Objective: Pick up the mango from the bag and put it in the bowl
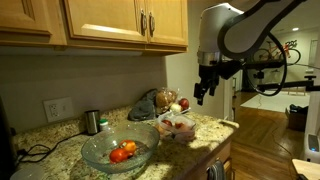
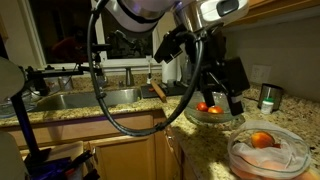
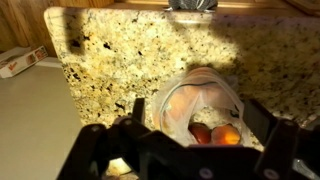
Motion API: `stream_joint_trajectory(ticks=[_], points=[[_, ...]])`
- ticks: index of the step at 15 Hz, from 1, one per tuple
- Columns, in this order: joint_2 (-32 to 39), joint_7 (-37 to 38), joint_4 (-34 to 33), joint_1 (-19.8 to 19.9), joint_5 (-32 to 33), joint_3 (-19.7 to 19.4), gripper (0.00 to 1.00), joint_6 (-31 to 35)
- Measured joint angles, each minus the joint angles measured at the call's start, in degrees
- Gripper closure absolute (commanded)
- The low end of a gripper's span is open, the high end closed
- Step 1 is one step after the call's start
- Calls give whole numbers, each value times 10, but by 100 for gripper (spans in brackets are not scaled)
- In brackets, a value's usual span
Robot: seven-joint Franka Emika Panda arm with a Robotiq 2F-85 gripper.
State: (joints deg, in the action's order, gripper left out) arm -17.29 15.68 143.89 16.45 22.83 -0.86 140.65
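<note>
Currently the gripper [image 1: 205, 92] hangs in the air above the plastic bag [image 1: 176, 126], clear of it, nothing held. Jaws are wide open: in the wrist view the gripper [image 3: 195, 115] looks down at a slant, and its dark fingers [image 3: 138, 108] frame the bag [image 3: 200, 100] on both sides.

- The bag sits on the granite countertop [image 3: 110, 60], near the counter's front edge. It is crinkly and whitish-clear, with its mouth wide open.
- An orange fruit [image 3: 228, 136] is inside the bag, with a redder fruit [image 3: 203, 133] touching it. In an exterior view the orange fruit [image 2: 262, 140] shows through the plastic.
- The glass bowl [image 1: 95, 150] is on the same counter, just beside the bag, not touching as far as I can tell. It already holds red fruits [image 1: 122, 152].
- A steel cup [image 1: 92, 121] stands near the back wall, behind the bowl.
- A sink [image 2: 95, 98] is further along the counter, well apart from the bag.
- Lighting is dim, so I can't tell what kind of fruit is in the bag.
</note>
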Motion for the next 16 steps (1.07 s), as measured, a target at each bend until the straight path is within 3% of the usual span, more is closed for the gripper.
stream_joint_trajectory(ticks=[10,16], points=[[12,13,-3,-1,4,0,0,9],[34,13,-19,-1,5,0,0,61]])
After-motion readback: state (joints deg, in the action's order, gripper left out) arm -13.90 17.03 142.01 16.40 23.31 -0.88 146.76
